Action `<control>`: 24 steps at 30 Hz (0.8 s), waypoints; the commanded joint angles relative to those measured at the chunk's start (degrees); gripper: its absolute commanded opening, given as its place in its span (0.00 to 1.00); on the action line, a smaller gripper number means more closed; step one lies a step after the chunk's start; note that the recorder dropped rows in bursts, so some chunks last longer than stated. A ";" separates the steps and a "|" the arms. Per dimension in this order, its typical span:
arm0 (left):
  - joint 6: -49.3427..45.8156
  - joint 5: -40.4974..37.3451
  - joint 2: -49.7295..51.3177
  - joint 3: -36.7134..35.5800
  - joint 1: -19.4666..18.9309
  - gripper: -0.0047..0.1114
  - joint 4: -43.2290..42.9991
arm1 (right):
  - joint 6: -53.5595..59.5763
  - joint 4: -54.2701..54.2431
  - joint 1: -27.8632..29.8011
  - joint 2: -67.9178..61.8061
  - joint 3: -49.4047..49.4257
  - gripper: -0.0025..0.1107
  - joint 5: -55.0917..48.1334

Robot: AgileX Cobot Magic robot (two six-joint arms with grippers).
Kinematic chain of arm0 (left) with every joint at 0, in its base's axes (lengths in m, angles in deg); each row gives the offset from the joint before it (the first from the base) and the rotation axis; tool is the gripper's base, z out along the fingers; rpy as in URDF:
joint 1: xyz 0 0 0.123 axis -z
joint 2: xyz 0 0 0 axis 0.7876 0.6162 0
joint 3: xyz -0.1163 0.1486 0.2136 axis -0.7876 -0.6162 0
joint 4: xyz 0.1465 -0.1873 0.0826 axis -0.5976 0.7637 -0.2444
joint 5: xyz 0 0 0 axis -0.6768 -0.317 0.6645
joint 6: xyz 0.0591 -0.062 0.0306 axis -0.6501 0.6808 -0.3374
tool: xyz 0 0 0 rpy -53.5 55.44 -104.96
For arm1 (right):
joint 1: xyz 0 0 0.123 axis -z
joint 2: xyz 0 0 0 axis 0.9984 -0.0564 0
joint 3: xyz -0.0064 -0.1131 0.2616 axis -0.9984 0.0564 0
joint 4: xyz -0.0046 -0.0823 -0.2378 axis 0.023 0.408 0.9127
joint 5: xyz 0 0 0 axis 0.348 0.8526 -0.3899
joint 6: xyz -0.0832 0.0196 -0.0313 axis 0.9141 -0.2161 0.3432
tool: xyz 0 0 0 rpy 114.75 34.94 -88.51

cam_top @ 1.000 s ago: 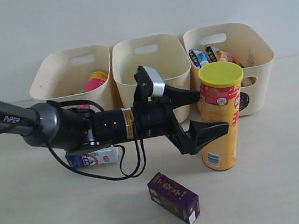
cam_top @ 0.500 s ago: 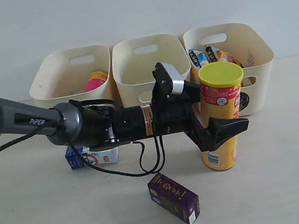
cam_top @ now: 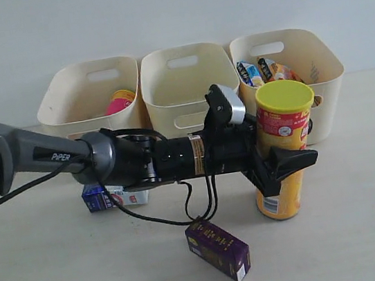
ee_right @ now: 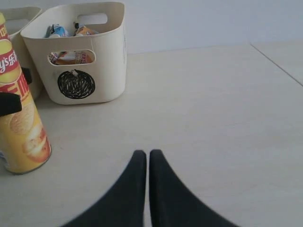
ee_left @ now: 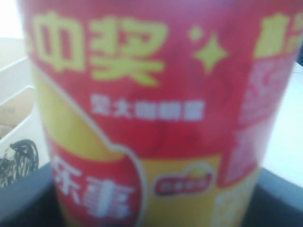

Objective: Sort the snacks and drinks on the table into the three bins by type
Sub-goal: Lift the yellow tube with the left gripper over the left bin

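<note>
The yellow chip tube (cam_top: pixel 284 120) stands upright on the table before the right bin (cam_top: pixel 319 59); it fills the left wrist view (ee_left: pixel 142 94). My left gripper (cam_top: pixel 301 144) has closed on it, one finger (cam_top: pixel 292 161) crossing its front, dark fingers (ee_left: pixel 23 198) close against both sides. The purple carton (cam_top: pixel 218 248) lies in front and the blue-white milk carton (cam_top: pixel 115 196) is under the left arm. A pink tube (cam_top: pixel 121 102) lies in the left bin (cam_top: pixel 69 94). My right gripper (ee_right: pixel 148 153) is shut and empty over bare table.
The middle bin (cam_top: pixel 186 78) shows nothing inside. Crinkly bags (cam_top: pixel 261 68) fill the right bin (ee_right: pixel 109 52), which bears a black circle (ee_right: pixel 75 84). The yellow tube (ee_right: pixel 19 137) stands off to one side of the right gripper. The left arm's cable (cam_top: pixel 183 211) droops to the table.
My left arm has reached further right, sliding its fingers along both sides of the yellow tube. The tube shifted slightly to the right. The cartons have not moved.
</note>
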 commanded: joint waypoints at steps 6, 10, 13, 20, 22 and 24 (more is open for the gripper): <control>16.68 -13.59 -10.96 0.25 0.35 0.08 -11.02 | -0.17 0.05 -0.14 0.30 0.25 0.02 0.48; 24.82 -16.74 -15.02 0.25 0.35 0.08 -16.93 | -0.17 0.05 -0.14 0.30 0.25 0.02 0.48; 32.53 -20.62 -18.24 0.25 0.35 0.08 -23.48 | -0.17 0.05 -0.14 0.30 0.25 0.02 0.48; 53.81 -28.08 -25.88 -0.06 -0.46 0.08 -38.06 | -0.17 0.05 -0.14 0.30 0.25 0.02 0.48; 55.43 -27.95 -27.42 -0.06 -1.44 0.08 -38.06 | -0.17 0.05 -0.14 0.30 0.25 0.02 0.48; 56.43 -28.06 -28.99 -0.06 -3.11 0.08 -38.06 | -0.17 0.05 -0.14 0.30 0.25 0.02 0.48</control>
